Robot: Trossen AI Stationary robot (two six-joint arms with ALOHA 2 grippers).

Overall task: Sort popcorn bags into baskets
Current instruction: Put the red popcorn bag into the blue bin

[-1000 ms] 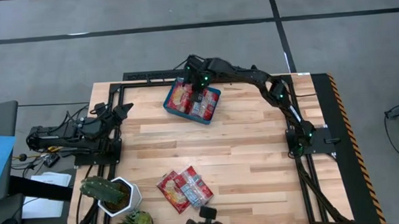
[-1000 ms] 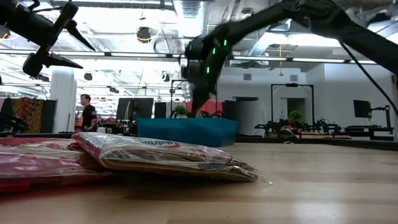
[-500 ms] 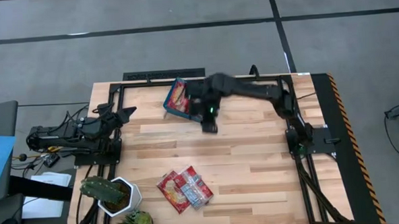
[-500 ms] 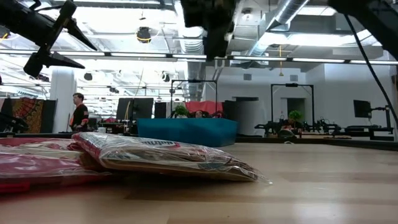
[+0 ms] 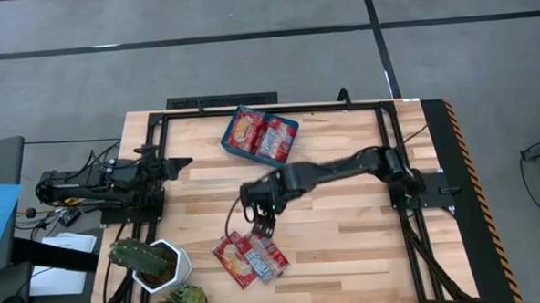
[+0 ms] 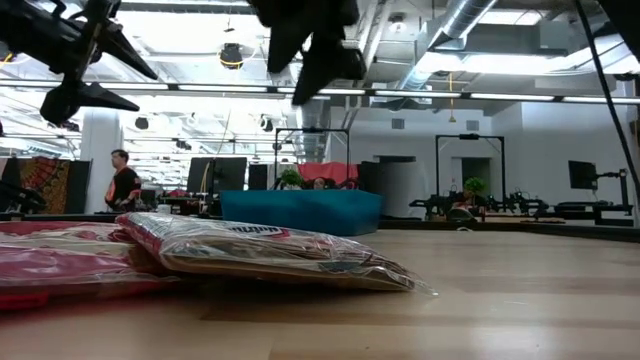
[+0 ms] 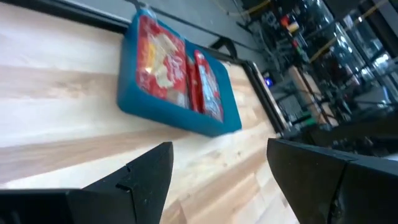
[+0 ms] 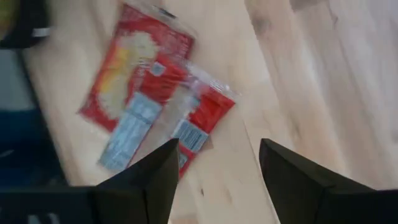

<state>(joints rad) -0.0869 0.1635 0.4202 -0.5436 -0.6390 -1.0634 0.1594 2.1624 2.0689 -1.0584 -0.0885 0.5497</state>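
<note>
The teal basket (image 5: 228,140) stands at the table's far middle with popcorn bags (image 5: 260,134) lying flat in it; the left wrist view shows it too (image 7: 180,115). A small pile of red popcorn bags (image 5: 249,257) lies overlapping on the wood near the front edge, also in the right wrist view (image 8: 155,106) and the low view (image 6: 260,250). My right gripper (image 5: 262,227) hangs open well above the pile's far side, holding nothing. My left gripper (image 5: 175,163) waits open at the table's left.
A cactus in a white pot (image 5: 152,262) and a second small plant (image 5: 185,301) stand at the near left corner, close to the pile. Black frame rails (image 5: 249,100) run along the table's edges. A person (image 6: 122,180) stands far off in the room.
My right gripper has left the basket and swung toward the near edge, coming to hang over the pile of bags. Its fingers have spread apart on the way. The bags in the basket and in the pile lie as before.
</note>
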